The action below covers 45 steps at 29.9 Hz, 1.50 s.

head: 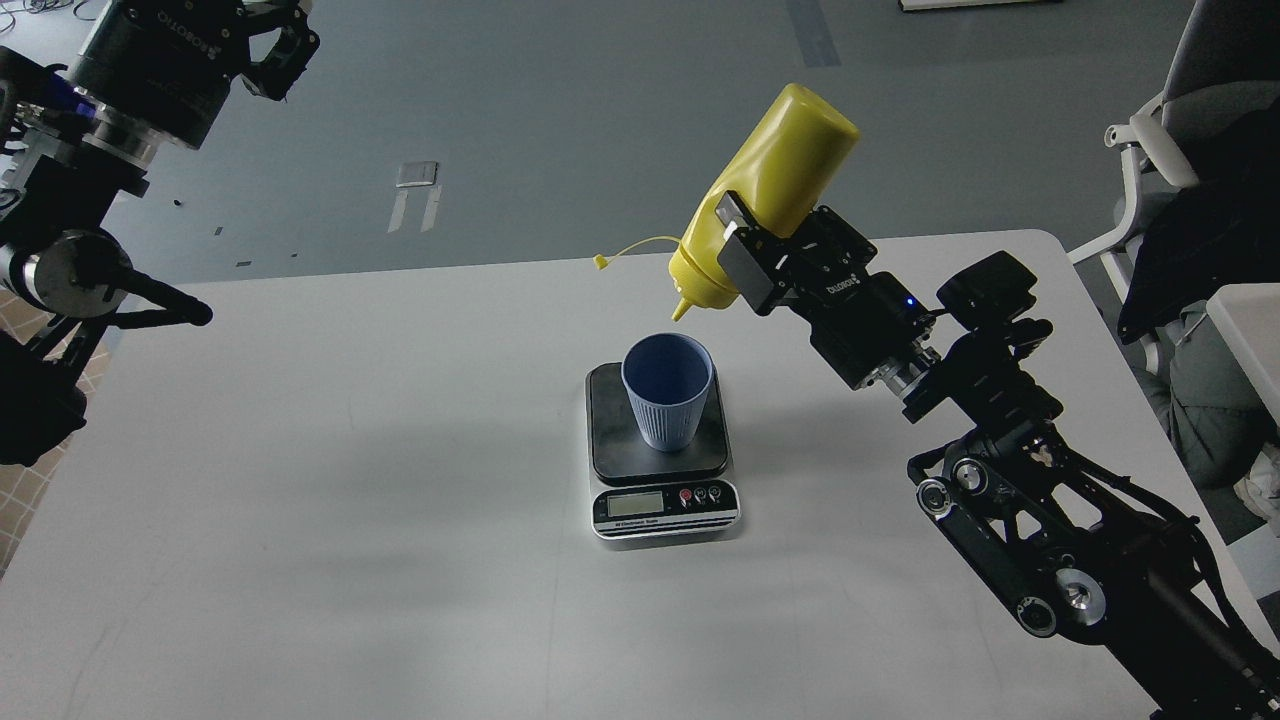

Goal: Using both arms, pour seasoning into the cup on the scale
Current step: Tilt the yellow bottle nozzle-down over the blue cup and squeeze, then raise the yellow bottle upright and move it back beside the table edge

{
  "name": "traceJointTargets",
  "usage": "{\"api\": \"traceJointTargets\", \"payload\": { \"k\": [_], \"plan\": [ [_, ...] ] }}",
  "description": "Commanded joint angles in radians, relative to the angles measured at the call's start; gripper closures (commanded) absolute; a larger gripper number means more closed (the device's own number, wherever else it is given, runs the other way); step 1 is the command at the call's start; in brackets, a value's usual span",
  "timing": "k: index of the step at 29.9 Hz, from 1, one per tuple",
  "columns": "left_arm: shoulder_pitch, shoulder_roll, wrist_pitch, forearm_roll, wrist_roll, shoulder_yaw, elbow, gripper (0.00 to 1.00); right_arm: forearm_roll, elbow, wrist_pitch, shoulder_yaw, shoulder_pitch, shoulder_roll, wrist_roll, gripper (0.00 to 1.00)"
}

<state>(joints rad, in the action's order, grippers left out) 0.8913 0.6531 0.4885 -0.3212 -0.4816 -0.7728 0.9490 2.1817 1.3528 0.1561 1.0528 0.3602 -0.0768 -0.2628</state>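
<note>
The light-blue ribbed cup (pixel 667 391) stands upright on the dark plate of the scale (pixel 660 480) at the table's middle. My right gripper (pixel 762 245) is shut on the yellow seasoning bottle (pixel 768 190), which is tilted nozzle-down. Its conical tip (pixel 679 310) hangs just above the cup's far rim, with the cap strap (pixel 630 250) sticking out to the left. My left gripper (pixel 280 45) is high at the top left, far from the cup, and its fingers look spread with nothing between them.
The white table (pixel 350 500) carries only the scale and cup. A chair with dark cloth (pixel 1190 200) stands off the table's right edge. The grey floor behind has a tape mark (pixel 417 175).
</note>
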Motion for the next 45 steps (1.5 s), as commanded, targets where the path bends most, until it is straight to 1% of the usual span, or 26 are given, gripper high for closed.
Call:
{"api": "traceJointTargets", "payload": {
  "k": [1,19,22,24,27,28,29,30,31,32,34,35,36,37,38,40,41,43,45],
  "plan": [
    [0.000,0.002,0.000,-0.001,0.000,-0.010,0.019,0.02,0.000,-0.023,0.008,-0.030,0.014,0.002,-0.001,1.00],
    [-0.017,0.011,0.000,0.001,0.000,-0.025,0.020,0.02,0.000,-0.035,0.017,-0.048,0.003,0.012,0.002,1.00],
    [-0.017,0.011,0.000,0.001,0.000,-0.025,0.020,0.02,0.000,-0.044,0.022,-0.014,0.009,0.032,0.011,1.00],
    [-0.017,0.011,0.000,-0.001,0.000,-0.026,0.020,0.02,0.000,-0.032,0.011,0.061,0.006,0.077,0.014,1.00],
    [-0.017,0.013,0.000,-0.001,0.000,-0.025,0.020,0.02,0.000,-0.018,0.000,0.085,0.019,0.077,0.026,1.00],
    [-0.017,0.013,0.000,-0.001,0.000,-0.025,0.020,0.02,0.000,-0.009,-0.001,0.087,0.025,0.077,0.040,1.00],
    [-0.017,0.013,0.000,-0.001,0.000,-0.025,0.020,0.02,-0.088,0.011,-0.003,0.088,0.040,0.077,0.084,1.00],
    [-0.018,0.013,0.000,-0.001,0.000,-0.025,0.020,0.01,-0.212,0.034,-0.004,0.090,0.054,0.077,0.138,1.00],
    [-0.018,0.013,0.000,-0.001,0.000,-0.023,0.020,0.02,-0.279,0.046,-0.004,0.092,0.057,0.077,0.163,1.00],
    [-0.018,0.013,0.000,-0.001,0.000,-0.023,0.020,0.02,-0.419,0.075,-0.004,0.099,0.057,0.077,0.221,1.00],
    [-0.018,0.013,0.000,-0.001,0.000,-0.023,0.020,0.02,-0.573,0.112,-0.003,0.111,0.057,0.077,0.287,1.00],
    [-0.020,0.013,0.000,-0.001,0.000,-0.023,0.020,0.02,-0.711,0.149,-0.001,0.122,0.054,0.077,0.337,1.00],
    [-0.020,0.013,0.000,-0.001,0.000,-0.023,0.020,0.02,-0.773,0.164,0.000,0.128,0.052,0.077,0.358,1.00],
    [-0.020,0.013,0.000,-0.001,0.000,-0.023,0.020,0.02,-0.890,0.186,-0.003,0.144,0.052,0.077,0.387,1.00],
    [-0.020,0.013,0.000,-0.001,0.000,-0.022,0.020,0.02,-1.007,0.199,-0.001,0.173,0.051,0.077,0.402,1.00],
    [-0.021,0.013,0.000,-0.001,0.000,-0.022,0.020,0.02,-1.143,0.210,-0.007,0.214,0.045,0.077,0.422,1.00],
    [-0.025,0.011,0.000,-0.001,0.000,-0.020,0.020,0.02,-1.274,0.230,-0.012,0.248,0.042,0.077,0.447,1.00],
    [-0.026,0.011,0.000,-0.001,0.000,-0.019,0.020,0.02,-1.428,0.256,-0.016,0.286,0.037,0.077,0.465,1.00],
    [-0.026,0.013,0.000,-0.001,0.000,-0.017,0.020,0.02,-1.519,0.279,-0.033,0.311,0.028,0.077,0.465,1.00]
  ]
}}
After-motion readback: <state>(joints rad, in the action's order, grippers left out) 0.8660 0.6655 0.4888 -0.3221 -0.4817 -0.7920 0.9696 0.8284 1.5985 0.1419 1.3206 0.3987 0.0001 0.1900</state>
